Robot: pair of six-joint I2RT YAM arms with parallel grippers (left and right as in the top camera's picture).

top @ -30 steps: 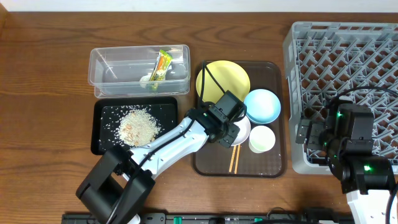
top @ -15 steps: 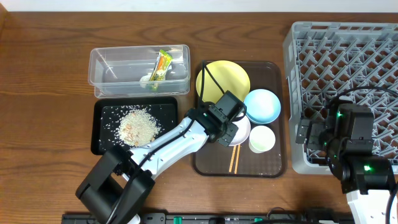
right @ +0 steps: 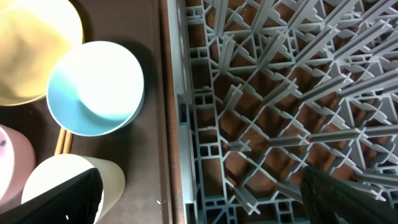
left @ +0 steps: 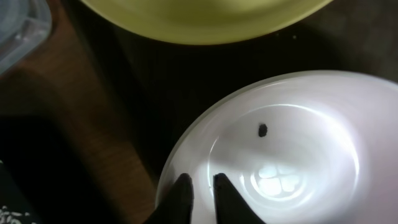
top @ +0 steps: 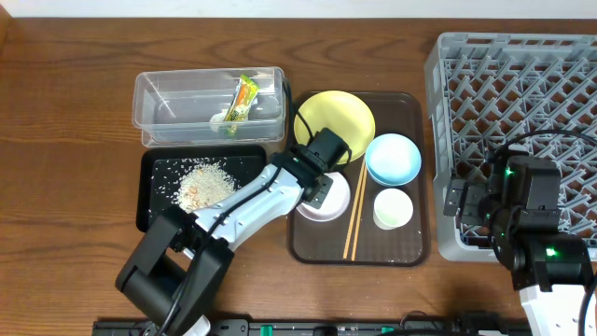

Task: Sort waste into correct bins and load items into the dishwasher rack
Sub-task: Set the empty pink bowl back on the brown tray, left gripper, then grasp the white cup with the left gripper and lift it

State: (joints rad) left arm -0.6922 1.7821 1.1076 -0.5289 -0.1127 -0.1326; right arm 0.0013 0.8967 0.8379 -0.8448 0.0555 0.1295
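My left gripper (top: 323,189) is slightly open inside the white bowl (top: 328,205), which is at the left of the brown serving tray; the left wrist view shows my fingers (left: 200,190) apart over the bowl's (left: 292,143) inside. The yellow plate (top: 336,114), light blue bowl (top: 392,159), white cup (top: 392,208) and chopsticks (top: 354,224) lie on the same tray. The snack wrapper (top: 244,97) and white scrap (top: 219,119) lie in the clear tub (top: 168,107). The rice (top: 207,187) lies on the black tray (top: 152,210). My right gripper (right: 205,199) is open over the left edge of the grey rack (top: 522,103).
The brown serving tray (top: 410,250) lies between the bins and the rack. The right wrist view shows the blue bowl (right: 93,87), the cup (right: 107,180), the plate's edge (right: 31,37) and the rack's pegs (right: 280,93).
My left gripper has moved left with the white bowl, uncovering the full length of the chopsticks. The right arm has not moved.
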